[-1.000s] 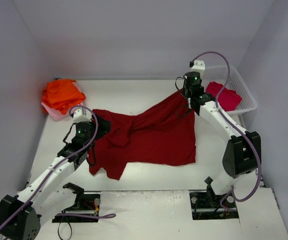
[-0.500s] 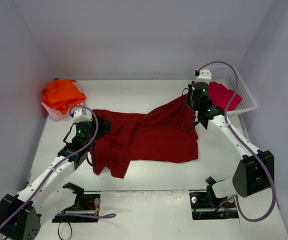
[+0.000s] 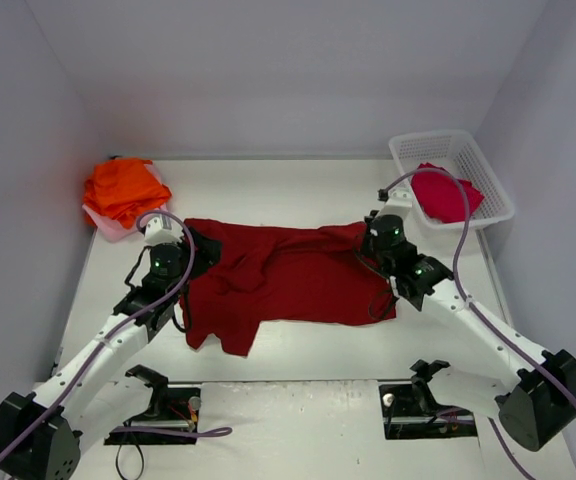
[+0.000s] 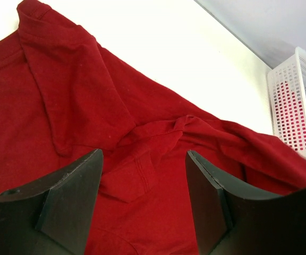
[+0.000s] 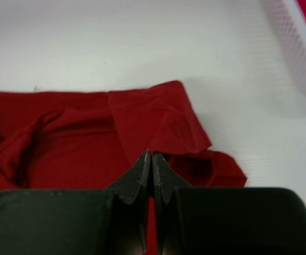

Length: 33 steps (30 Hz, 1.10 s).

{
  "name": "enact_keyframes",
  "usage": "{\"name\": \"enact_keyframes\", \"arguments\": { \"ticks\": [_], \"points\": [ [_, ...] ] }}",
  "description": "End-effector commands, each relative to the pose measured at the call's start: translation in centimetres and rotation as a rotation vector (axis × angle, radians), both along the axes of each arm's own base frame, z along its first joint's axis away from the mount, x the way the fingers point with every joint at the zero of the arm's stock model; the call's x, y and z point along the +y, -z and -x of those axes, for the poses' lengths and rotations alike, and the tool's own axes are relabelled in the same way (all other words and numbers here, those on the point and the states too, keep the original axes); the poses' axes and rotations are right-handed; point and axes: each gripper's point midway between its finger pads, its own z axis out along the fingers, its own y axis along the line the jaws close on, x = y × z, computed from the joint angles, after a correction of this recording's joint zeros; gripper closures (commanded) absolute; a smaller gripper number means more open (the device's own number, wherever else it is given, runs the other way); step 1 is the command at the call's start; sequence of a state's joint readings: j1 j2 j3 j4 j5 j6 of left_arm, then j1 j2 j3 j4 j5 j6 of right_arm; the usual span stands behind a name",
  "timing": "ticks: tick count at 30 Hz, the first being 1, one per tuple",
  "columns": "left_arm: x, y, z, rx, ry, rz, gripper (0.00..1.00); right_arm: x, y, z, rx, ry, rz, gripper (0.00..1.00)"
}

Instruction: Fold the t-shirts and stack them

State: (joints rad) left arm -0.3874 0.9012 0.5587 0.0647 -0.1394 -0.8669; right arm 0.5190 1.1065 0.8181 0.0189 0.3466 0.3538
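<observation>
The right gripper [image 5: 152, 155] is pinched shut on a fold at the far right corner of the red shirt [image 3: 288, 285], which lies crumpled across the middle of the tabletop [image 3: 308, 185]. The left gripper [image 4: 143, 155] hangs with jaws apart just over the shirt's left side, holding nothing. To spread it well, the left should probably clamp its own corner first — then both pull apart, low and level, until the wrinkled middle lies flat.

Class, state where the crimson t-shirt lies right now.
In the top view, the crimson t-shirt lies inside the white lattice basket at the far right corner of the table, beyond the spread dark red t-shirt.
</observation>
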Motion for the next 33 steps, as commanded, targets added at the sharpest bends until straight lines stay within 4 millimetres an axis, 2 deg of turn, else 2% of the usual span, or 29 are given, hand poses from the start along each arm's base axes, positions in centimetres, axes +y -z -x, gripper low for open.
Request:
{"name": "enact_keyframes", "arguments": {
  "ticks": [1, 7, 12, 13, 15, 16, 22, 25, 28, 33],
  "points": [
    [-0.5, -2.2, -0.6, -0.076, 0.004, 0.039, 0.42, 1.0, 0.9, 1.7, 0.020, 0.039, -0.040, 1.00],
    [-0.2, -2.4, -0.2, -0.080, 0.000, 0.035, 0.42, 2.8, 5.2, 4.9, 0.116, 0.030, -0.041, 1.00],
    [-0.2, -2.2, -0.2, -0.074, 0.002, 0.030, 0.42, 4.2, 7.2, 6.6, 0.161, 0.016, -0.015, 1.00],
    [-0.3, -2.2, -0.2, -0.074, 0.003, 0.031, 0.42, 4.3, 7.3, 6.7, 0.163, 0.019, -0.011, 0.95],
    [-0.3, -2.2, -0.2, -0.074, 0.004, 0.033, 0.42, 4.5, 7.4, 6.8, 0.169, 0.028, 0.006, 0.83],
    [-0.3, -2.2, -0.2, -0.072, 0.004, 0.032, 0.42, 4.5, 7.4, 6.8, 0.169, 0.034, 0.012, 0.73],
    [-0.2, -2.3, 0.0, -0.075, 0.002, 0.029, 0.42, 4.5, 5.6, 6.7, 0.143, 0.070, 0.023, 0.28],
    [-0.1, -2.4, 0.0, -0.076, 0.001, 0.028, 0.42, 4.2, 4.4, 6.8, 0.121, 0.083, 0.003, 0.21],
    [-0.2, -2.5, 0.1, -0.077, 0.003, 0.032, 0.42, 4.1, 3.3, 6.9, 0.103, 0.082, -0.014, 0.20],
    [-0.5, -2.8, 0.0, -0.082, 0.008, 0.060, 0.42, 4.5, 2.9, 6.9, 0.102, 0.067, -0.023, 0.20]
  ]
}}
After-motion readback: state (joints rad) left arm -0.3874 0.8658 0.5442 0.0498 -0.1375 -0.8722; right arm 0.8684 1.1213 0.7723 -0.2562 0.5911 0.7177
